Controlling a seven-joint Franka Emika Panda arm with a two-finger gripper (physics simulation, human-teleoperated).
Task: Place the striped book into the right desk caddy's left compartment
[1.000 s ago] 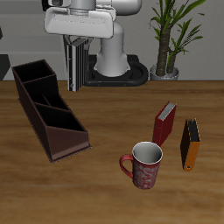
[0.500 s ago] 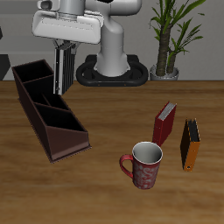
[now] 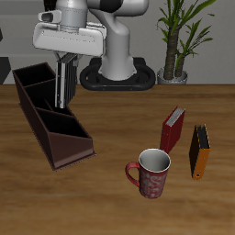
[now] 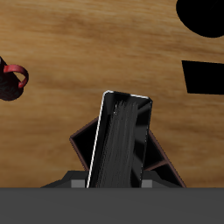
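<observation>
The two-finger gripper (image 3: 64, 92) was clamped on the thin striped black-and-grey hardback book (image 3: 64, 81), held upright above the long dark brown desk caddy (image 3: 50, 119). The book looked stiff, light and slick-covered; a grip near its top edge suited it. The fingertips and the caddy's partitions were mostly hidden in the wrist view.

A simulated office or study — wooden desk (image 3: 110, 197), dark brown desk caddy (image 3: 50, 115), 2 upright books, potted green plant (image 3: 179, 37).
</observation>
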